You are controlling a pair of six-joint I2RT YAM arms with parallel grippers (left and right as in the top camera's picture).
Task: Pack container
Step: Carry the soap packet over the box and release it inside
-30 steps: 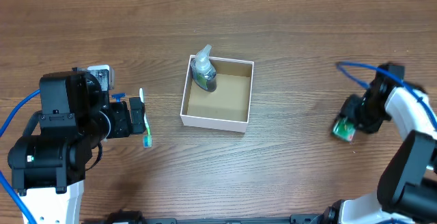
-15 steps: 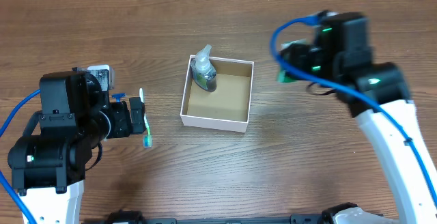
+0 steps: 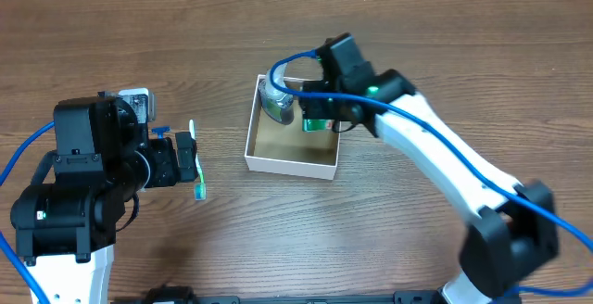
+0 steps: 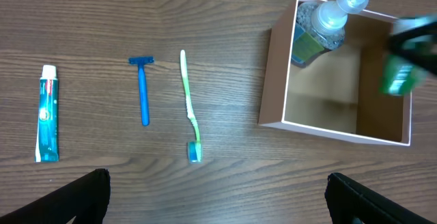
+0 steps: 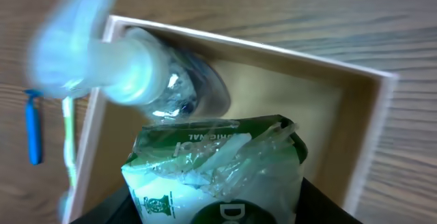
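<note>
Wooden table (image 3: 278,239) everywhere. Your right gripper (image 3: 320,119) is clamped on a green packet (image 5: 218,162), hanging right over the container (image 3: 289,166), with a pump bottle (image 3: 276,100) just beside the fingers inside it. Your left gripper (image 3: 188,158) is spread wide, with a toothbrush (image 4: 190,108) just ahead of it.

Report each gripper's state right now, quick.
Left gripper: open, holding nothing.
Right gripper: closed on a green packet, over the box.
</note>
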